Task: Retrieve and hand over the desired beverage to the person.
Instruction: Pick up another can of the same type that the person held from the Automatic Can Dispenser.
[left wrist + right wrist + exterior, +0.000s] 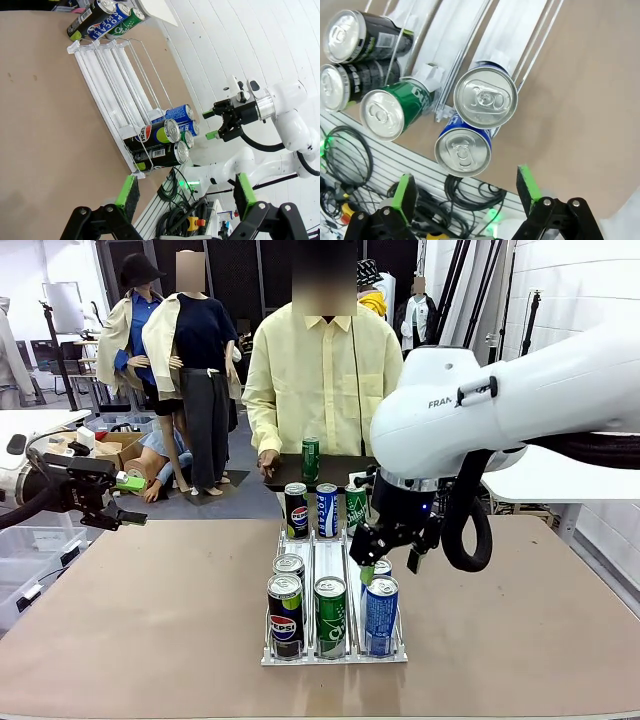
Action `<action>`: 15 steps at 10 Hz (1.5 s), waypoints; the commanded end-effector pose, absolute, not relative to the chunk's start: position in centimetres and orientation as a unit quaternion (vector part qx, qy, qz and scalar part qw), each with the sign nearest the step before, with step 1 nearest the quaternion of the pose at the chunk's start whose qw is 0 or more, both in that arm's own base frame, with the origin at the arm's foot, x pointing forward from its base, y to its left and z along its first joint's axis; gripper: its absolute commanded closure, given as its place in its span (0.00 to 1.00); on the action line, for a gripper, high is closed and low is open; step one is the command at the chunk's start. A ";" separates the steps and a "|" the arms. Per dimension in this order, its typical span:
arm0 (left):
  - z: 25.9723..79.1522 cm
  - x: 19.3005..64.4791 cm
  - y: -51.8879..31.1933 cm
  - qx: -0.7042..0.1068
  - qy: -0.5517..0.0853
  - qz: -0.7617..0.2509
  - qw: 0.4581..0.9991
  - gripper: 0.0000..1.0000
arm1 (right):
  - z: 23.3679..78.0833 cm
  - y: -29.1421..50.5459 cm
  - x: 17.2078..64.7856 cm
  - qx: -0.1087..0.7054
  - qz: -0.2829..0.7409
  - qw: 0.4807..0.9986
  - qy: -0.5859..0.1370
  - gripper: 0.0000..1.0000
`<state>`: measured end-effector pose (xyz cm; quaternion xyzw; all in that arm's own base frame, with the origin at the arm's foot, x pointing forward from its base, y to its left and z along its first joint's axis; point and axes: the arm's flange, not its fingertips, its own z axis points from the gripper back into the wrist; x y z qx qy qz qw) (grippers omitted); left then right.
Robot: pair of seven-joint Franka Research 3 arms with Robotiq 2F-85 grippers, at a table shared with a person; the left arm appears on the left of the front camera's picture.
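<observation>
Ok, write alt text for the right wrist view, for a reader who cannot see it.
The right gripper, jaws open, hangs over two blue cans standing in one lane of a white wire rack, seen from above. Next to them stand a green can and two black cans, all on a brown table.

The right arm (520, 390) is hiding one end of the person's (320, 380) dark tray (285, 475), and the right claw (388, 558) is covering part of the second blue can (383, 566) in the rack (335, 658). The top edge of the left wrist view is clipping the black rear can, and the print on the tray's green can (311, 457) is showing too small to read.
</observation>
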<state>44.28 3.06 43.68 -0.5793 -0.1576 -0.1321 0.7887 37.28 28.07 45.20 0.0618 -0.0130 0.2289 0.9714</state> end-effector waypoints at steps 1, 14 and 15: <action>43.9 44.2 3.2 -0.580 -0.161 -0.133 0.788 0.00 | 44.7 29.3 37.7 0.048 0.223 0.974 -0.008 0.00; 43.9 44.2 3.2 -0.580 -0.161 -0.133 0.788 0.00 | 40.7 30.7 39.2 0.020 0.204 0.979 -0.004 0.00; 43.9 44.2 3.2 -0.580 -0.161 -0.133 0.788 0.00 | 40.6 30.7 39.2 0.019 0.202 0.979 -0.004 0.00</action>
